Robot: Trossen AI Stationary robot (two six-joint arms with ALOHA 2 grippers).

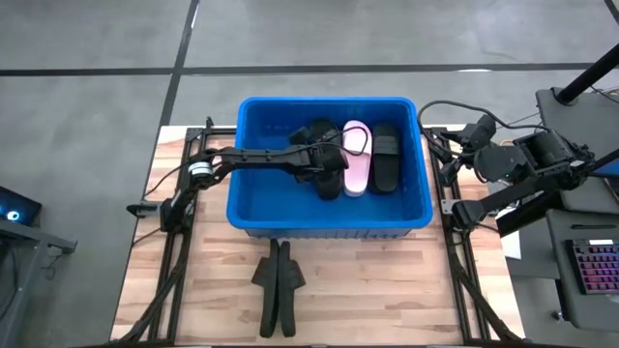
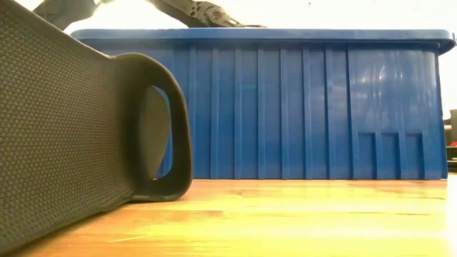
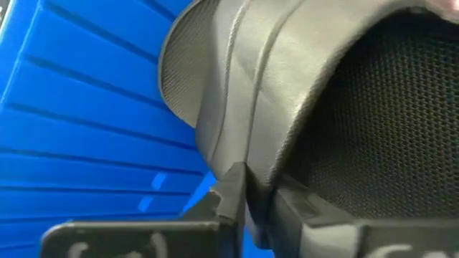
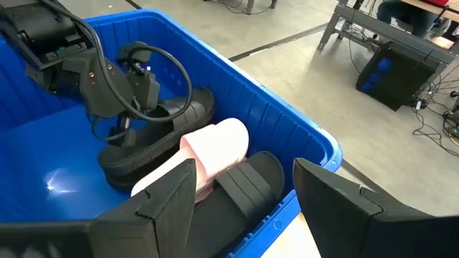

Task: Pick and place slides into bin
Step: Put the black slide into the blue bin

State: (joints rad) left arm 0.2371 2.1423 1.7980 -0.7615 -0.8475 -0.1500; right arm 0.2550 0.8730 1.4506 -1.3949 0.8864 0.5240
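The left gripper [image 1: 329,166] is reaching down inside the bin [image 1: 253,208], its fingers [image 3: 229,197] pinched almost together on the strap edge of a black slide [image 1: 327,174]. In the left wrist view that thin moulded edge is sitting right between the fingers, with the mesh-textured footbed just beyond them and the ribbed blue wall off to one side. Whether the sole is already resting on the bin floor is not visible.

Just beside the fingers, on the side toward the right arm, a pale pink slide [image 1: 356,158] is lying, and past it another black slide [image 1: 386,157]. Well apart from the fingers, outside the bin on the worktop [image 1: 387,290], a pair of black slides [image 1: 279,287] is waiting, standing on edge and pressed together.

The right gripper [image 4: 244,193] is hanging beside the bin rim near the black slide at that end, its fingers about half open and holding nothing.

These slides are looking like light foam or rubber: springy, matte, not slippery, not fragile. The strap is probably flexing under a pinch, so a bite across the strap edge or the sole's side rim is likely holding best. For the pair on the worktop, the upturned sole edges are probably offering the easiest hold.
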